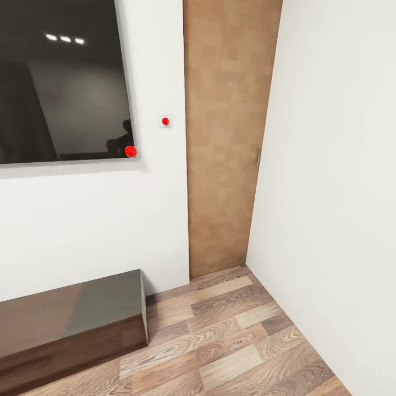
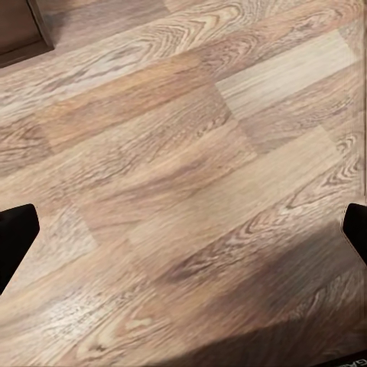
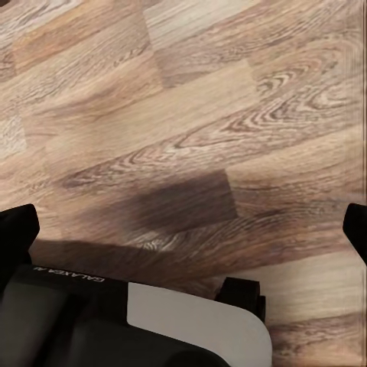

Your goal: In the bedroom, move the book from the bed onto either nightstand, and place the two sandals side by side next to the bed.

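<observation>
I face a corner of a room with white walls (image 1: 82, 220) and a wood-plank floor (image 1: 231, 335). The book, the bed, the nightstand and the sandals are out of view. My left gripper (image 2: 183, 233) hangs open over bare planks, its black fingertips (image 2: 15, 241) at the picture's two edges. Over the floor too, my right gripper (image 3: 183, 229) is open with nothing between its fingers (image 3: 15, 233).
A long dark glossy bench-like unit (image 1: 71, 324) stands against the wall at the left; its corner (image 2: 19, 30) shows in the left wrist view. Above it is a large dark panel (image 1: 60, 82). A wooden door (image 1: 225, 137) fills the corner. My own base (image 3: 153, 325) lies below the right gripper.
</observation>
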